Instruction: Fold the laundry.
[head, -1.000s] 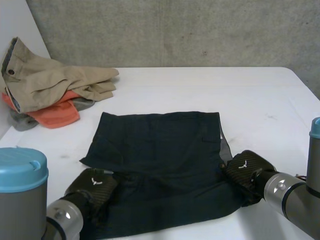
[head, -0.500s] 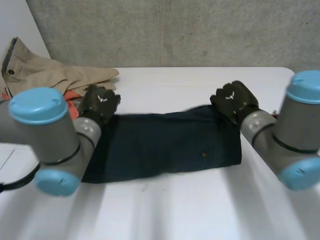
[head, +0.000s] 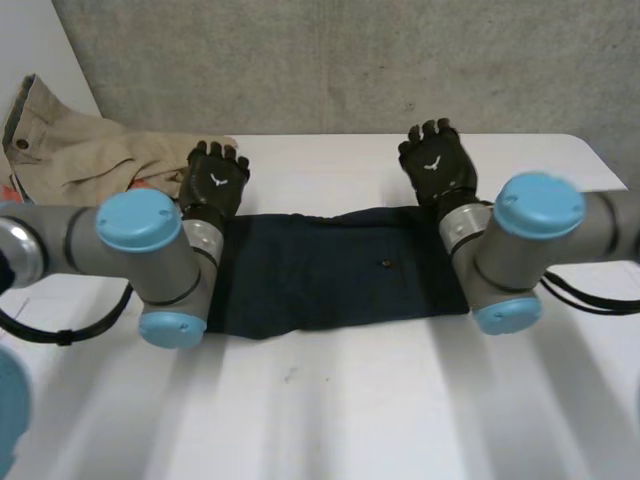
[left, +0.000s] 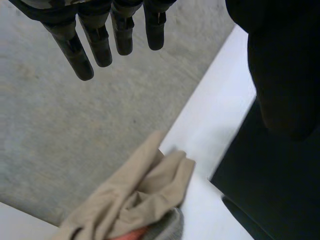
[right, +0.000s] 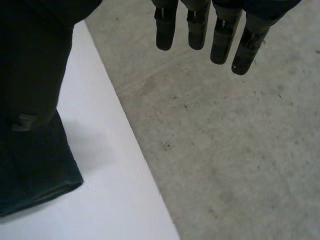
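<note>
Left hand (head: 214, 182) and right hand (head: 436, 162) spread, empty, beyond dark navy folded cloth (head: 330, 278); low pull-back could snag its edge, undoing fold.

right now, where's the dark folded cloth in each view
Head view: the dark cloth lies flat on the white table, nearer than the left hand and right hand.
Left wrist view: its corner lies near the tan garment, apart from the fingers.
Right wrist view: its corner lies apart from the fingers.
Shared landmark: the table's far edge.
</note>
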